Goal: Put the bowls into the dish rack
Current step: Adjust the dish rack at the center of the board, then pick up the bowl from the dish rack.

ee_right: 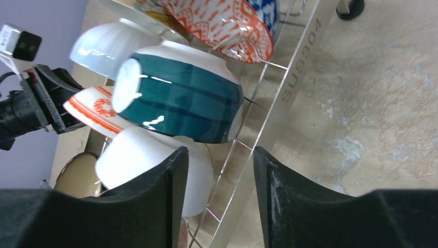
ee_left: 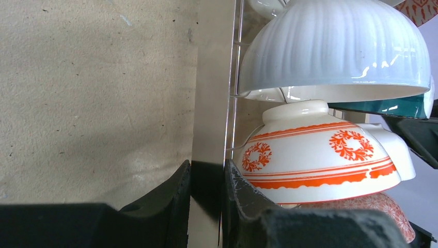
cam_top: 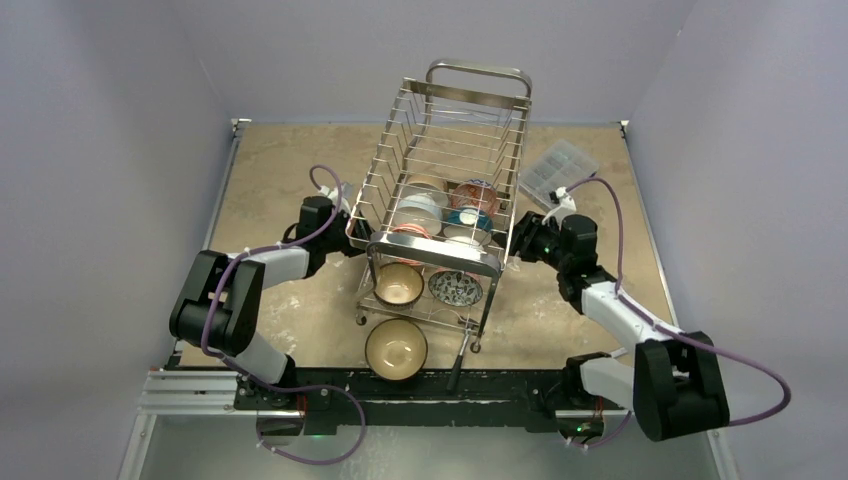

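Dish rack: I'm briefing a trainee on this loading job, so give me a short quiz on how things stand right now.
1. True or false: every bowl is already in the dish rack.
2. What are the left fingers shut on? A) a bowl's rim B) the rack's flat steel bar C) nothing
3. In the top view, how many bowls show on the rack's lower tier?

Key
1. False: a large brown bowl sits on the table in front of the rack.
2. B
3. About eight: a brown one and a blue-patterned one in front, and the rest behind them.
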